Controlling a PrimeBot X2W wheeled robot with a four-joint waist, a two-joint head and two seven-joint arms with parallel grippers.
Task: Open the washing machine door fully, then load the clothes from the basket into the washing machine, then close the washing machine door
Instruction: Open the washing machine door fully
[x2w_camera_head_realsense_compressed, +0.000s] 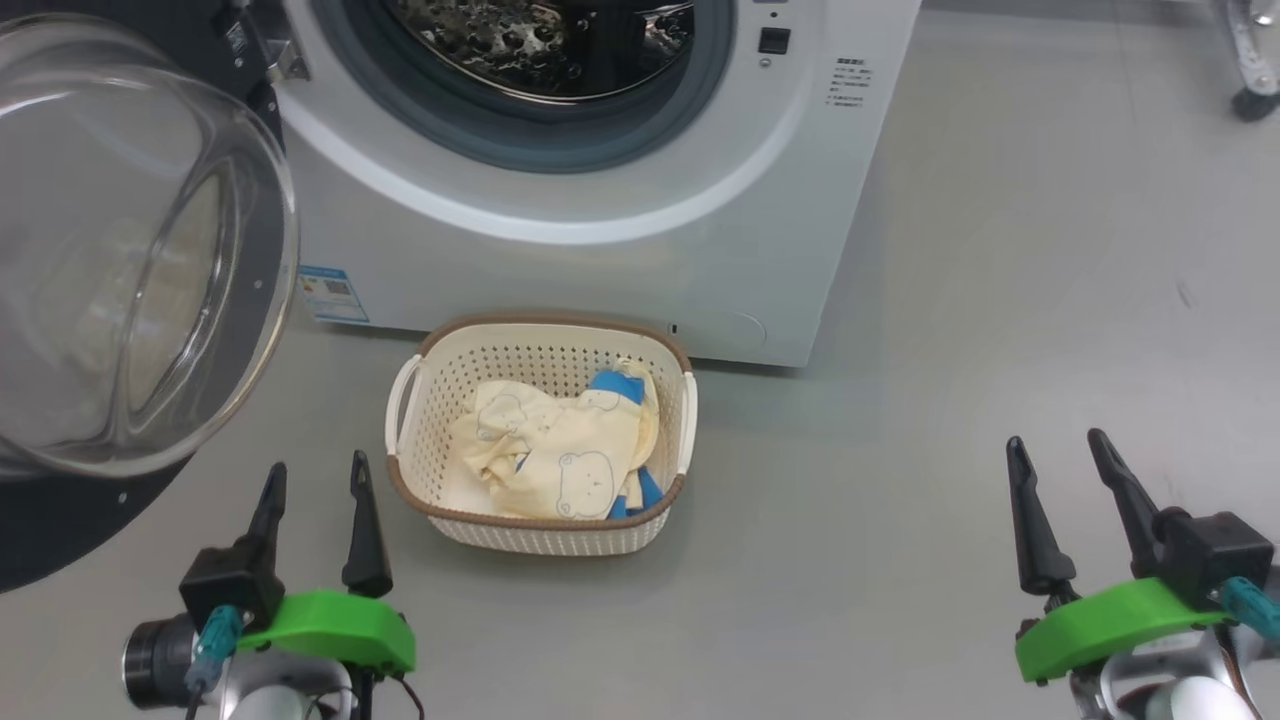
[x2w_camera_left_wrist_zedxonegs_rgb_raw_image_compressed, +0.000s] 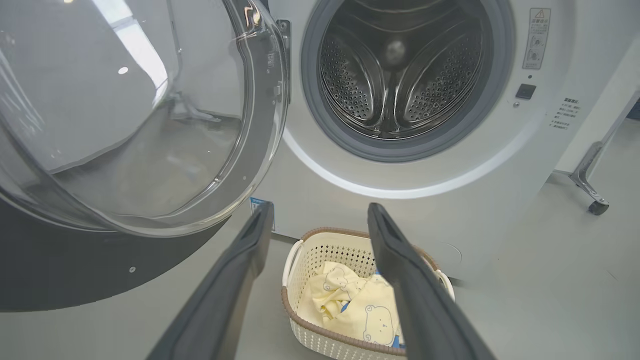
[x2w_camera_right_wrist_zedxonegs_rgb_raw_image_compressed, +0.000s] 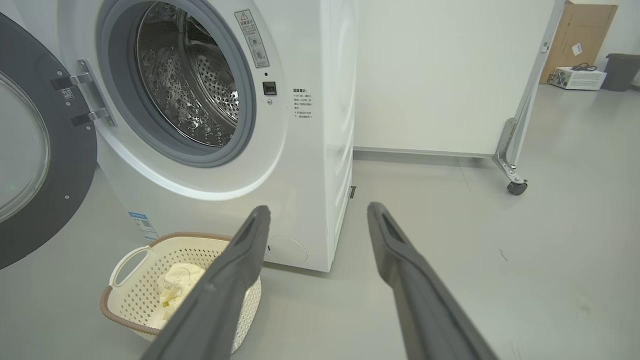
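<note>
Nearest, the left end effector (x2w_camera_head_realsense_compressed: 318, 462) and the right end effector (x2w_camera_head_realsense_compressed: 1056, 438) hovered over the floor (x2w_camera_head_realsense_compressed: 1000, 330), both spread wide and empty. Beyond them the basket (x2w_camera_head_realsense_compressed: 540, 538) held the clothes (x2w_camera_head_realsense_compressed: 560, 450), just before the washing machine (x2w_camera_head_realsense_compressed: 600, 270). The washing machine door (x2w_camera_head_realsense_compressed: 130, 260) stood swung open at left.

A white wheeled partition (x2w_camera_right_wrist_zedxonegs_rgb_raw_image_compressed: 440, 75) stands on the smooth grey floor (x2w_camera_right_wrist_zedxonegs_rgb_raw_image_compressed: 550, 260).

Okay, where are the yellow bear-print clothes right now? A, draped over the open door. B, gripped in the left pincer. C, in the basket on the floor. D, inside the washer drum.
C: the clothes lie in the basket on the floor before the washing machine, and the left pincer stands open, holding nothing.
</note>
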